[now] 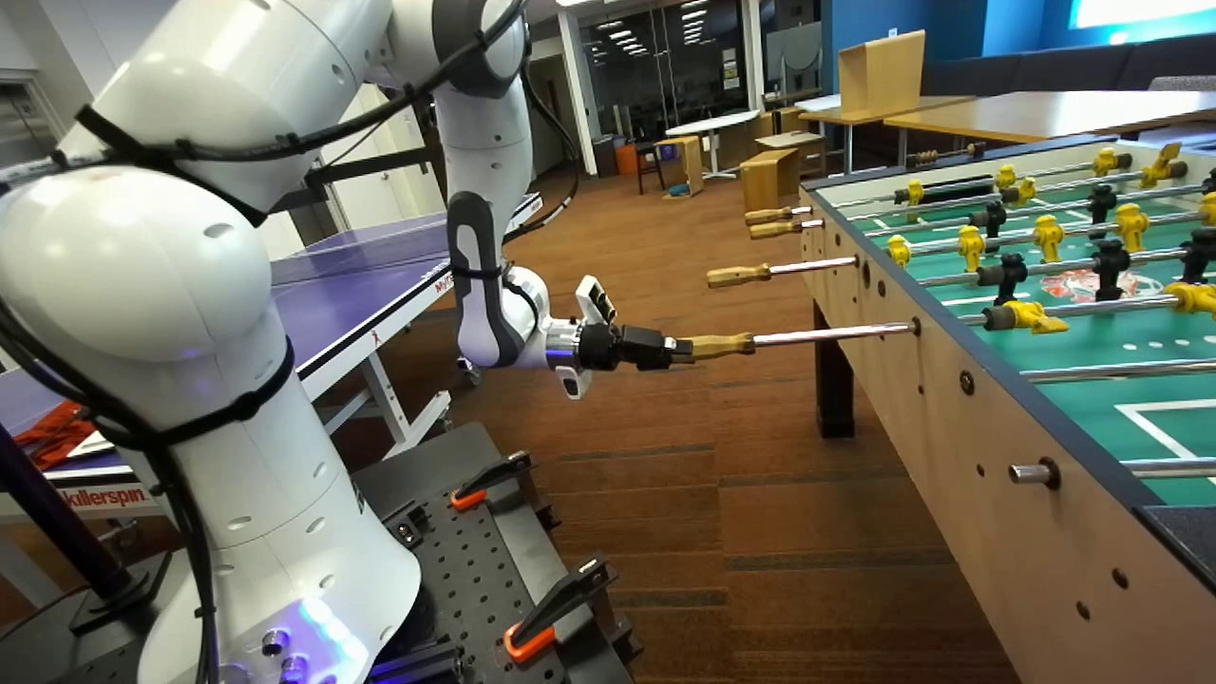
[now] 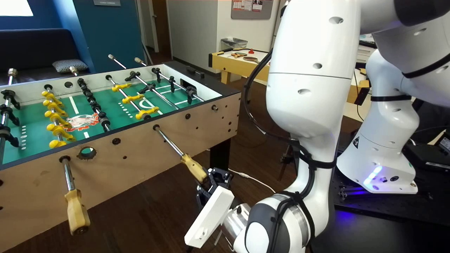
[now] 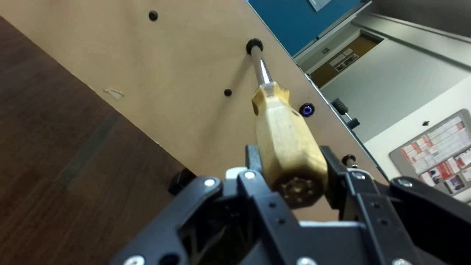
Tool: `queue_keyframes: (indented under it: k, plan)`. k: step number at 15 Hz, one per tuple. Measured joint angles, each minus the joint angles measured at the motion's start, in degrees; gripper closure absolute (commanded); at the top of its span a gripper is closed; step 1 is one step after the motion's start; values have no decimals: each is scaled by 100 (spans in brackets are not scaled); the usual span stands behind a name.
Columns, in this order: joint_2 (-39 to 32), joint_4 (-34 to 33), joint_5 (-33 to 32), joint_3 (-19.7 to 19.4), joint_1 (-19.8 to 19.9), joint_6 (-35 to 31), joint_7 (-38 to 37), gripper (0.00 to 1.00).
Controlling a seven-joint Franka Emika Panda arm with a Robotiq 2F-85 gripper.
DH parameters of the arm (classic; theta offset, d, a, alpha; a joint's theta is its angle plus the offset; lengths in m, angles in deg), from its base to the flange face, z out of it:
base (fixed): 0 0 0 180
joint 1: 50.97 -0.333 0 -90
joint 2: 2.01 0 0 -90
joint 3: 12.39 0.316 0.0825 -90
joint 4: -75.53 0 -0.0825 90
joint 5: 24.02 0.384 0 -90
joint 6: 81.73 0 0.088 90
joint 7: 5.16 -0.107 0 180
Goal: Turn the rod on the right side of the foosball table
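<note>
Outside the bench (image 1: pixel 997 437), my fingers (image 3: pixel 334 180) clasp the rod (image 3: pixel 278 121) near its outer end; should I twist off its axis, they could slip free.

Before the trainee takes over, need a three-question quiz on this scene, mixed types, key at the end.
1. Open: What does the gripper hold?
2. True or false: on the side of the foosball table facing the robot arm, every rod ends in wood.
3. Multiple choice: the playfield is mainly a) red, b) green, c) white.

Key
1. The wooden handle of the rod.
2. False; one bare metal stub juts out.
3. b
</note>
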State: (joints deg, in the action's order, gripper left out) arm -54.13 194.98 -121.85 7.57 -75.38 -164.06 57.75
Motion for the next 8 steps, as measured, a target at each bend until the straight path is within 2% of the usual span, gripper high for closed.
queue_keyframes:
  k: [8]
  plan:
    - [-27,-390,609,40,11,-29,2448,84]
